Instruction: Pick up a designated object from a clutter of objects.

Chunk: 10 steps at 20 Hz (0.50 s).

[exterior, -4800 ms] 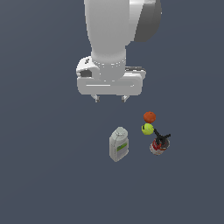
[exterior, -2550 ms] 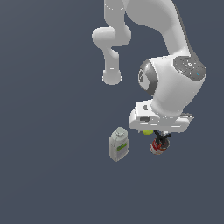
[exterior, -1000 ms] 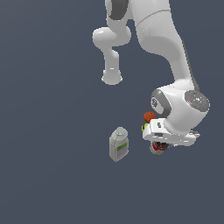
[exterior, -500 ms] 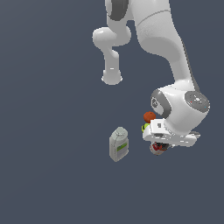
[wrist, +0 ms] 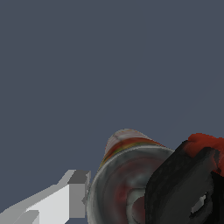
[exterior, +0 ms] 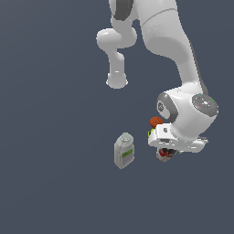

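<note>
Can lying among the clutter, right under the gripper, beside the black clip and near the bottle. Not lifted yet. One finger alongside; jaw state impossible to tell. Grasping and raising left.

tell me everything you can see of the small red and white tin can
The small red-and-white tin can is a short cylinder with a dull grey metal end and rim facing the wrist camera, its label striped red, white and yellow. A black clip overlaps one side of it; a white gripper finger sits close by the other side, contact unclear. In the exterior view its red and white lower part shows under the gripper.
</note>
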Each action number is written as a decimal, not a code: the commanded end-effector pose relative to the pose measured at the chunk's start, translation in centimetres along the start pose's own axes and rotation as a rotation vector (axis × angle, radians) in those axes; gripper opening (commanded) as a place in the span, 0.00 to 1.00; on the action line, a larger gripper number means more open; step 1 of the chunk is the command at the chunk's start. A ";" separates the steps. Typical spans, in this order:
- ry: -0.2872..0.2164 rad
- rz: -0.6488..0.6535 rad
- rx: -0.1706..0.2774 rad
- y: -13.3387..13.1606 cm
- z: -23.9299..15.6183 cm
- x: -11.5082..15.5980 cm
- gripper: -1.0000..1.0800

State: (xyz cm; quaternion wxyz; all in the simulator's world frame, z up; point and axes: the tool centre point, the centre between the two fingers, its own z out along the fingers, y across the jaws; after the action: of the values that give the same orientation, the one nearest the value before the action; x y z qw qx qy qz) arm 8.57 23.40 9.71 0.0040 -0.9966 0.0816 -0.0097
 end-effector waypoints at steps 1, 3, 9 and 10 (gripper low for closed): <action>0.005 0.001 0.002 0.5 -1.0 0.3 0.00; 0.004 0.001 0.002 1.2 -1.9 0.5 0.00; 0.001 0.000 0.001 4.5 -6.2 1.5 0.00; 0.000 0.000 0.001 5.2 -7.1 1.7 0.00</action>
State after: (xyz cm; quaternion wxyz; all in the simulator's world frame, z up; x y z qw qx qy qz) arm 9.02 18.96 15.16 0.0036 -0.9967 0.0813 -0.0076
